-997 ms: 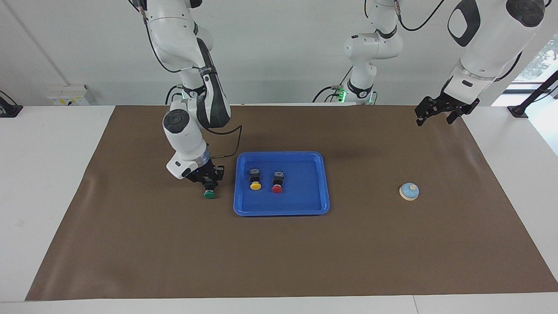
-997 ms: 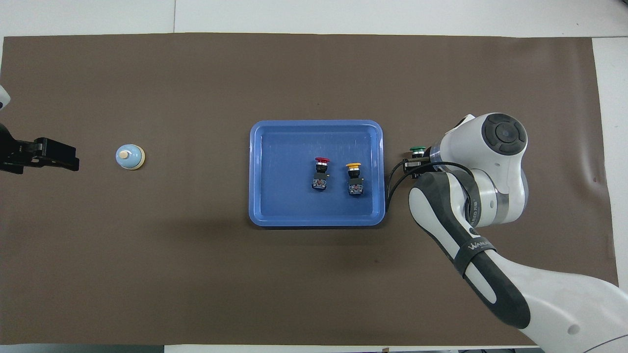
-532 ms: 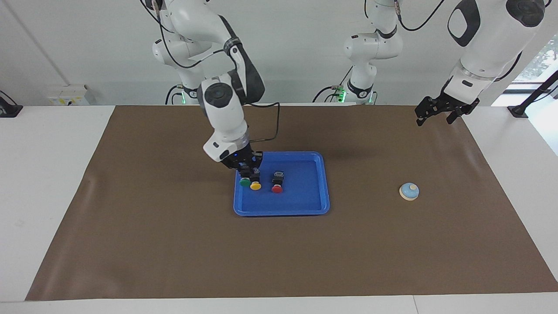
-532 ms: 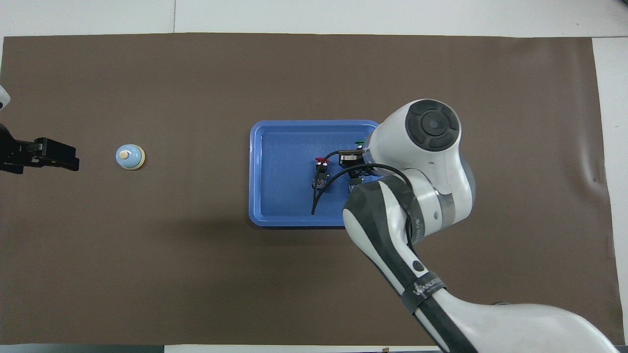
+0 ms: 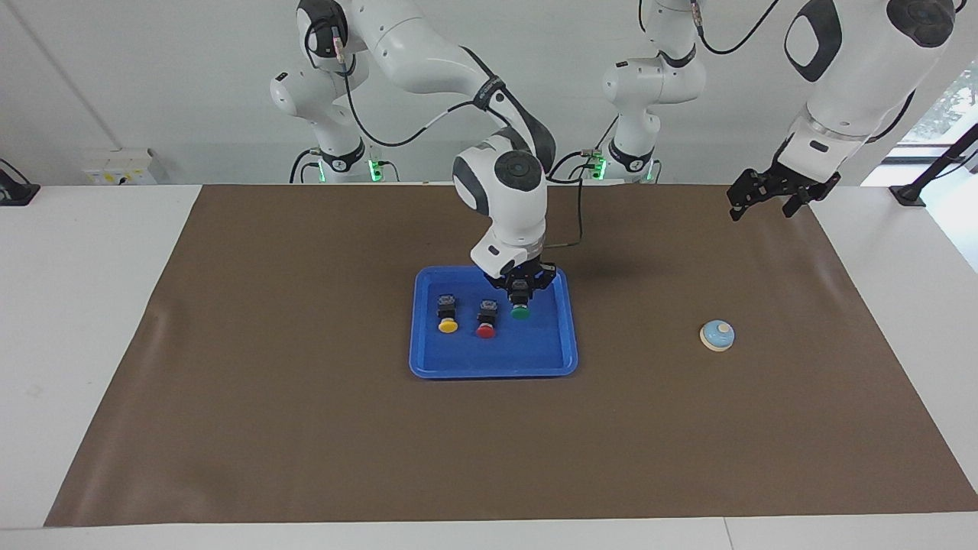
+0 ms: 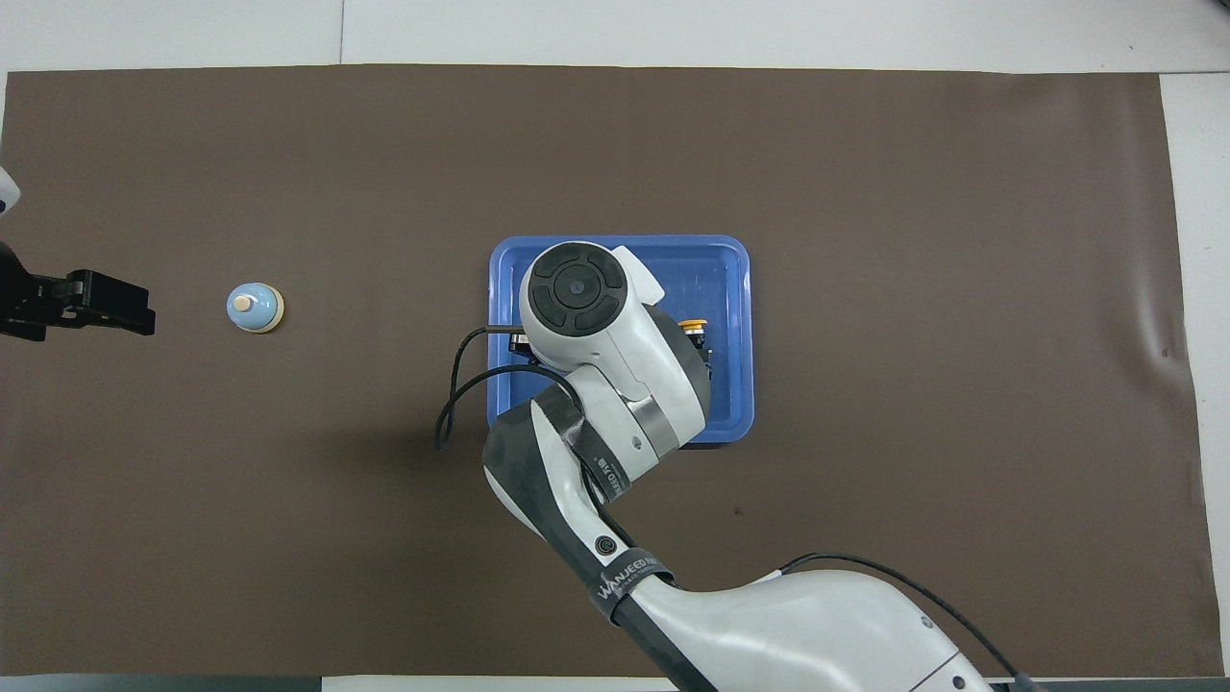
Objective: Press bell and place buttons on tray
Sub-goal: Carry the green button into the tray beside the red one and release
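Green button (image 5: 520,312): pinched by the right gripper (image 5: 521,293), fingers closed on its black body, cap pointing away from the robots. It hangs over the tray (image 5: 550,359), at the tray's end toward the left arm; can't tell from the facing view whether it touches the tray floor. In the overhead view the right arm's wrist covers it.

Red button (image 5: 486,330) lies in the tray just beside the green one, toward the right arm's end, not touching it. Yellow button (image 5: 448,325) lies in the tray too, next past the red one toward the right arm's end of the tray; both have caps pointing away from the robots and black bodies toward them. In the overhead view only the yellow cap (image 6: 693,325) peeks out beside the wrist.

Tray: bright blue, on a brown mat (image 5: 306,428), about mid-table.

Bell (image 5: 717,335): on the mat, well apart from the tray, toward the left arm's end of the table, upright, nothing touching it.

Left gripper (image 5: 762,197): waits up in the air, well away from the tray, past the bell toward the left arm's end of the mat; its fingers stand wide open.

Writing: black band on the right arm's forearm reads approx. "WANJEED" (image 6: 629,571), rest unreadable.
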`<state>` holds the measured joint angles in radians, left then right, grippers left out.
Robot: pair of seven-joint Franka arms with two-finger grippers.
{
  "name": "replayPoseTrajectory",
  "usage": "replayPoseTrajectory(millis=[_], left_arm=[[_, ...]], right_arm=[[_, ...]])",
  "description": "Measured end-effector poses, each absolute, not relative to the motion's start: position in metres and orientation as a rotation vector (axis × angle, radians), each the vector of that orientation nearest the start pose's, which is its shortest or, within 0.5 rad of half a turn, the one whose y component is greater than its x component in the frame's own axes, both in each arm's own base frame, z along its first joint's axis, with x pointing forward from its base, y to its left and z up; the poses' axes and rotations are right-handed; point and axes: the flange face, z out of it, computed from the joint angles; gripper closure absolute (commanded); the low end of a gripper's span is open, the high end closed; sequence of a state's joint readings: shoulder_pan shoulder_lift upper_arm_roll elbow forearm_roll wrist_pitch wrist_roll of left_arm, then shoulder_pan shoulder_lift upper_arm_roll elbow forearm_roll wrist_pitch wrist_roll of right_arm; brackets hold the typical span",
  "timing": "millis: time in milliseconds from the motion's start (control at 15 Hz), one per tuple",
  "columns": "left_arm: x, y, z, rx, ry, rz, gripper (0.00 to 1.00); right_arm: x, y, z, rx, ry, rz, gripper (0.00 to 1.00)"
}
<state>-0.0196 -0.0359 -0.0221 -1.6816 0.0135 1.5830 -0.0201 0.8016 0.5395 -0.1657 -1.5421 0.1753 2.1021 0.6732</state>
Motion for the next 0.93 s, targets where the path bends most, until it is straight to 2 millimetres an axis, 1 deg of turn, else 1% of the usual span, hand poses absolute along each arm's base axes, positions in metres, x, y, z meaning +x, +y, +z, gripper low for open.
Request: replayPoseTrajectory(millis=[133,199,266,465,598,665,731,798,864,931], left_arm=[[0.541,-0.021,0.593,-3.124,0.035,0.097,0.00],[0.541,-0.021,0.593,-3.124,0.035,0.097,0.00],[0.541,-0.021,0.593,-3.124,0.035,0.097,0.00],[0.541,-0.021,0.593,-3.124,0.035,0.097,0.00],[0.541,-0.021,0.593,-3.124,0.035,0.097,0.00],[0.541,-0.022,0.593,-3.124,0.036,0.097,0.00],[0.541,-0.023,0.593,-3.123,0.039,0.097,0.00],[0.541,-0.024,0.593,-3.123,0.041,0.098,0.00],[0.541,-0.024,0.593,-3.123,0.043,0.100,0.00],[0.540,-0.024,0.593,-3.123,0.043,0.101,0.32]], right_arm=[[0.547,0.435,0.338,-3.066,0.157,0.022,0.58],[0.546,0.435,0.336,-3.066,0.155,0.022,0.38],[0.544,0.436,0.334,-3.067,0.153,0.024,0.00],[0.538,0.441,0.331,-3.073,0.152,0.035,0.00],[0.538,0.438,0.336,-3.094,0.153,0.072,0.00],[0.540,0.432,0.344,-3.105,0.163,0.087,0.00],[0.545,0.422,0.359,-3.105,0.182,0.085,0.00],[0.552,0.408,0.378,-3.102,0.207,0.078,0.00],[0.559,0.388,0.400,-3.093,0.228,0.075,0.00],[0.568,0.361,0.428,-3.079,0.245,0.067,0.00]])
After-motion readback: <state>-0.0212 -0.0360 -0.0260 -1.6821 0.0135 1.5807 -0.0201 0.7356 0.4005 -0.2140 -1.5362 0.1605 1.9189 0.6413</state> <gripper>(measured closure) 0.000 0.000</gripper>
